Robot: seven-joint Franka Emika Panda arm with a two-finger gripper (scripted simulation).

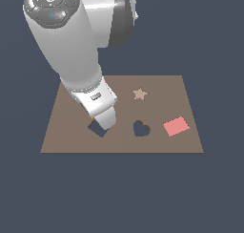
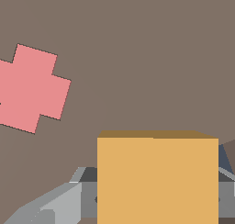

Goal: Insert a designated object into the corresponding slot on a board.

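The brown board (image 1: 157,84) lies flat under the arm. My gripper (image 1: 104,121) hangs just over the slot (image 1: 96,128), a dark diamond-turned square hole whose far side it covers. Only a thin orange sliver of the designated object (image 1: 93,118) shows beside the fingers in the exterior view. In the wrist view the orange-yellow square block (image 2: 157,179) fills the space between the grey fingers (image 2: 55,204), and the gripper (image 2: 157,201) is shut on it. A dark sliver at the block's corner may be the slot's edge.
A dark heart-shaped hole (image 1: 141,129) sits toward the exterior view's right of the slot, then a flat pink rectangle (image 1: 176,126). A tan star (image 1: 139,93) lies farther back. A pink cross-shaped piece (image 2: 30,87) lies on the board (image 2: 137,58) in the wrist view.
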